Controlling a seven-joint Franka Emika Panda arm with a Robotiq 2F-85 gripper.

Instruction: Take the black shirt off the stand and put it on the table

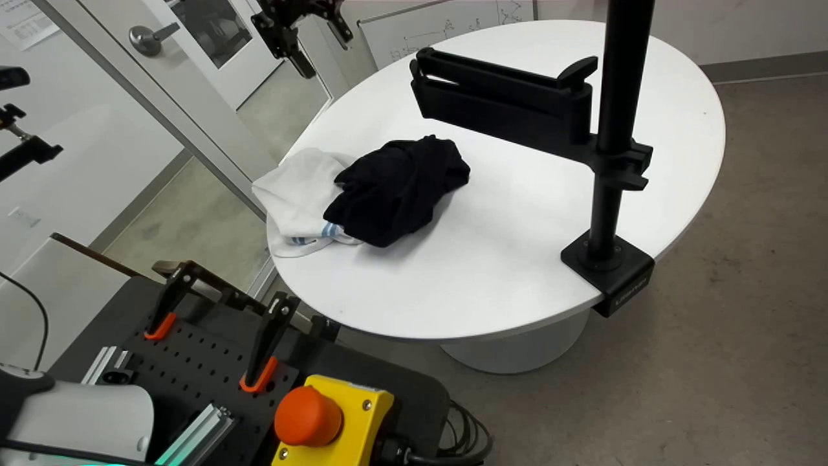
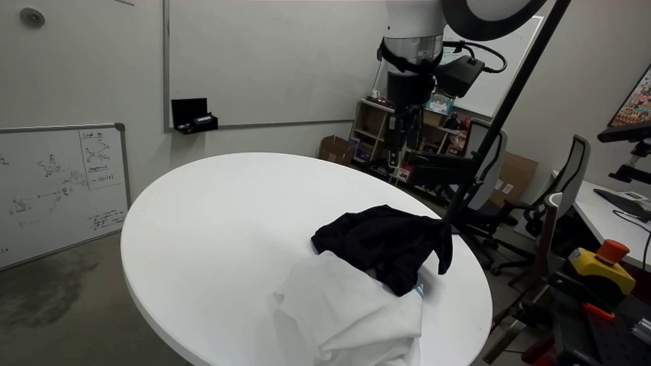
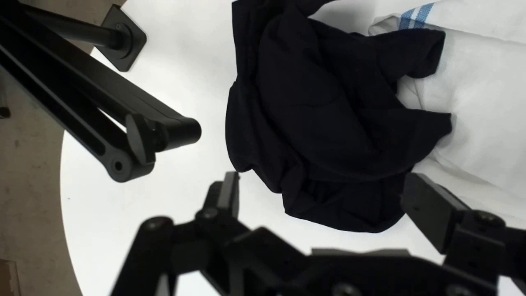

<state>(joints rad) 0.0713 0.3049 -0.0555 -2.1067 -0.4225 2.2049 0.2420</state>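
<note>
I can see the robot's 2 fingers [image 3: 431,211] spread far apart, up in the air, with only air in their grip. Below them is the black shirt [image 3: 320,107], lying in a bunchy heap on the round white table [image 1: 504,278]. The fingers do not touch it. In the wrist view, the near end of the shirt shows in the gap between the fingers, and the rest lies ahead of them.

A white cloth [image 3: 493,102] with blue stripes is out past 1 finger, and part of the shirt lies on top of it. The black stand [image 1: 624,84] is out past the other finger. Its foot [image 1: 605,262] sits at the table's edge, and its folded arm [image 1: 501,116] sticks out toward the fingers' side.

In both exterior views, a yellow box [image 1: 356,401] with a red button [image 1: 307,417] is well apart from the fingers.
</note>
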